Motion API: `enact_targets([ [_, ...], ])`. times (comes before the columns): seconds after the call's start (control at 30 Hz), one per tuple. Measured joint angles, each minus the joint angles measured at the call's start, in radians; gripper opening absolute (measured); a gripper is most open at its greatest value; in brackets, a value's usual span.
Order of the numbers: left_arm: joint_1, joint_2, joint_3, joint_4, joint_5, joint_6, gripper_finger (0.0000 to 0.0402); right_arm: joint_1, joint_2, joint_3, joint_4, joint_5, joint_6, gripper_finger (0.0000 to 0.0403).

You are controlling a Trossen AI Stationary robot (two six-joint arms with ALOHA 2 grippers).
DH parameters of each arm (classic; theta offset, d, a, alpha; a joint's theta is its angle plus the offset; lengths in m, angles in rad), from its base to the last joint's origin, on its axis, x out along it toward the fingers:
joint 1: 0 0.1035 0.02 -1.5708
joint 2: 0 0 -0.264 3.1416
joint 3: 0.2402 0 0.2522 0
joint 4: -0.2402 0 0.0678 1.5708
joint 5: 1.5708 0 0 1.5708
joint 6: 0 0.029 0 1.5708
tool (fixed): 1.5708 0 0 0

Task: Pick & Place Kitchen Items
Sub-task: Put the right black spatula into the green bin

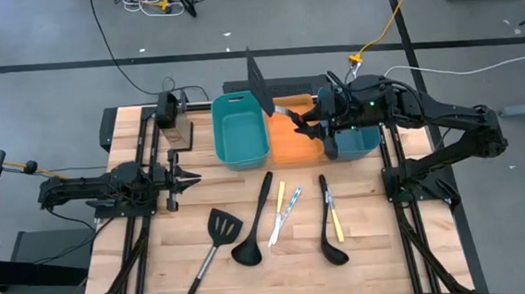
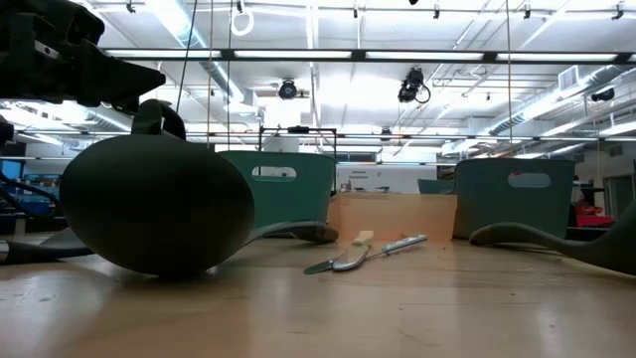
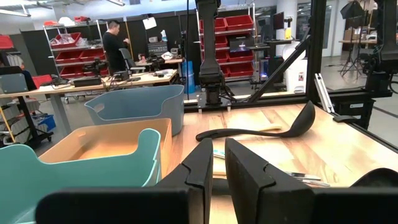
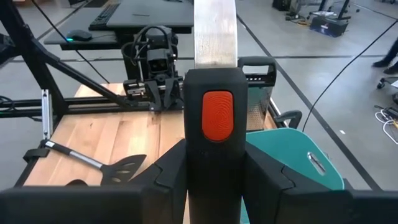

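Note:
My right gripper (image 1: 305,121) is over the orange bin (image 1: 292,145) at the table's far side, shut on a spatula with a black handle, an orange oval pad (image 4: 217,115) and a flat metal shaft. Its dark blade (image 1: 258,82) sticks out beyond the left teal bin (image 1: 241,128). My left gripper (image 1: 191,180) is slightly open and empty at the table's left. On the table lie a slotted spatula (image 1: 219,235), two ladles (image 1: 254,226) (image 1: 328,228), two yellow-handled knives (image 1: 279,204) (image 1: 336,221) and a white and teal stick (image 1: 290,208). My right gripper pinches the spatula's black handle (image 4: 214,155) between its two fingers (image 4: 171,177), one on each side, below the orange pad. The spatula is lifted clear over the bins. Its shaft (image 4: 214,34) runs on past the fingers toward the table's left.
A second teal bin (image 1: 357,140) stands right of the orange one. A black-handled box grater (image 1: 172,116) stands at the far left. In the low view a ladle bowl (image 2: 149,204) fills the near left. A person (image 3: 115,43) stands in the room beyond.

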Motion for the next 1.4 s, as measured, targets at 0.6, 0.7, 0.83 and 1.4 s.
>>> enact_targets([
  [0.6, 0.000, 0.000, 0.000, 0.131, -0.031, -0.158, 0.0049, 0.000, 0.000, 0.000, -0.001, -0.007, 0.025, 0.0121],
  [0.7, 0.000, 0.000, 0.000, 0.204, -0.053, -0.227, 0.0049, 0.000, 0.000, 0.000, -0.001, -0.007, 0.027, 0.0121],
  [0.83, 0.000, 0.000, 0.000, 0.254, -0.081, -0.290, 0.0049, 0.000, 0.000, 0.000, -0.004, -0.007, 0.027, 0.0121],
  [1.4, 0.000, 0.034, 0.067, 0.250, -0.071, -0.386, 0.0005, 0.000, 0.000, 0.000, -0.020, -0.007, 0.026, 0.0121],
])
